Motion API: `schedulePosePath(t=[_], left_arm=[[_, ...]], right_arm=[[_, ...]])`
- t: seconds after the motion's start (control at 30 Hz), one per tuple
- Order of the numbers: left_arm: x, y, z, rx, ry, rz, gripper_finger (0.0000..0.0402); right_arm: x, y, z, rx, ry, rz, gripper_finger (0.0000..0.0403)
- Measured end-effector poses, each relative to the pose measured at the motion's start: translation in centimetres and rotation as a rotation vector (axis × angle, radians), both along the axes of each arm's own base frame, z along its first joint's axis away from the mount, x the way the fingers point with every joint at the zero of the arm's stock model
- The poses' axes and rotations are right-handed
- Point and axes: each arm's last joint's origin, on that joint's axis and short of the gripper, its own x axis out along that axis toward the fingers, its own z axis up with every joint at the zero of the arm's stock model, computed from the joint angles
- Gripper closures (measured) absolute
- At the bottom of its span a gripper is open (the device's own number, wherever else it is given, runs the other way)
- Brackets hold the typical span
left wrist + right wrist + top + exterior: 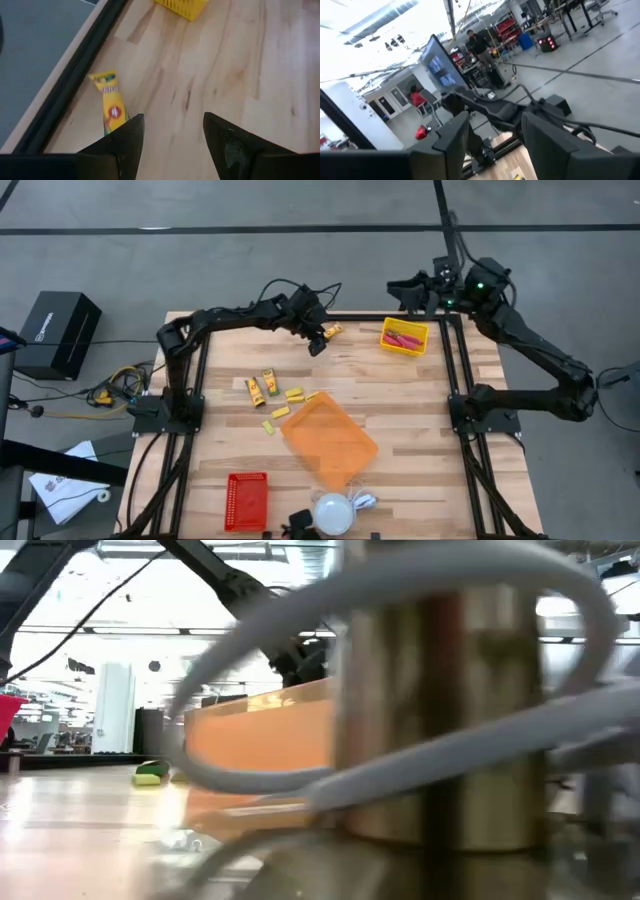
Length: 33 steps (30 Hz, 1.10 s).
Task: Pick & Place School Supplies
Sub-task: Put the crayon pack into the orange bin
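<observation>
Left gripper (172,145): fingers parted, empty; crayon packet (112,102) lay just beside one finger, its lower end hidden behind it. Right gripper (492,145): fingers apart, empty, raised beyond the table's far edge near the yellow bin (404,337) holding two red scissors (403,339), blurred.

A blurred grey cable (400,600) and metal post (440,720) fill the low view, hiding most of the table (60,830) and part of the orange tray (260,740). In the left wrist view, the packet (111,102) runs partly behind a dark finger (122,145), and the yellow bin (182,6) is cut off by the frame's edge. From above, the tiny yellow blocks (281,411) are too small to read.
</observation>
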Motion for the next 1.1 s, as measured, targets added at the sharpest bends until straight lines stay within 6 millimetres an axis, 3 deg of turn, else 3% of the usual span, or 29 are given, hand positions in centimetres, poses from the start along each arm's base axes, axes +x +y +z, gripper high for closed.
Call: schedulePosePath(t=[0.17, 0.3, 0.67, 0.77, 0.93, 1.1], left_arm=[[0.5, 1.2, -1.4, -0.007, 0.034, 0.003, 0.0202], [0.2, 1.0, -0.9, -0.035, 0.033, -0.007, 0.0202], [-2.7, -1.2, 6.5, -0.013, -0.053, -0.043, 0.0202], [-3.4, -0.9, 7.7, 0.043, -0.068, -0.027, 0.0202], [-4.2, 1.3, 6.0, -0.083, -0.058, 0.048, 0.0202], [-3.3, 2.1, 3.6, -0.128, -0.017, 0.016, 0.0202]], right_arm=[[-0.3, 0.3, 0.2, 0.004, -0.007, 0.003, 0.0231], [-0.3, 0.3, 0.2, 0.005, -0.005, 0.002, 0.0239], [0.2, -0.3, -0.1, -0.019, 0.006, -0.003, 0.0238], [0.2, -0.4, -0.1, -0.025, 0.000, -0.006, 0.0236], [0.5, -0.7, 0.1, -0.045, -0.031, -0.009, 0.0239], [0.4, -0.7, 0.3, -0.043, -0.045, -0.006, 0.0241]])
